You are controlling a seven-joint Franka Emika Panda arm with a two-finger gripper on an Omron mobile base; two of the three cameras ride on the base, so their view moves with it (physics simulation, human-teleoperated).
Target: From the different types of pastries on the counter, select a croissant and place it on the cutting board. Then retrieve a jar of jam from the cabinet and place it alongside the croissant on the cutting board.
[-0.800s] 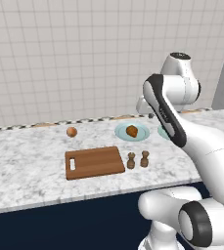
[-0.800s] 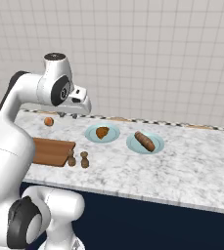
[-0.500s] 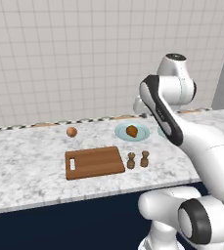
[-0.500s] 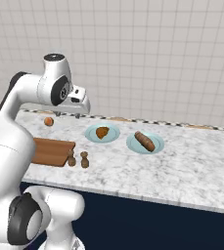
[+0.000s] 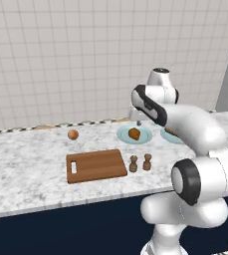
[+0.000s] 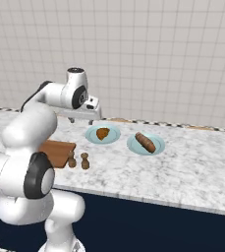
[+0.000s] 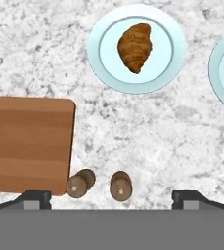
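The croissant lies on a pale blue plate on the marbled counter; it also shows as croissant and croissant. The brown cutting board lies bare to its left. My gripper hangs open and empty above the counter, between board and plate, near the shakers. A small round orange-brown pastry sits behind the board. The jar of jam and the cabinet are out of view.
Two brown wooden shakers stand beside the board's right edge, just under my hand. A second blue plate with a long brown pastry sits right of the croissant's plate. A tiled wall backs the counter.
The arm has swung a little and the hand now hangs slightly lower over the counter. The gripper stays open. Nothing on the counter has moved.
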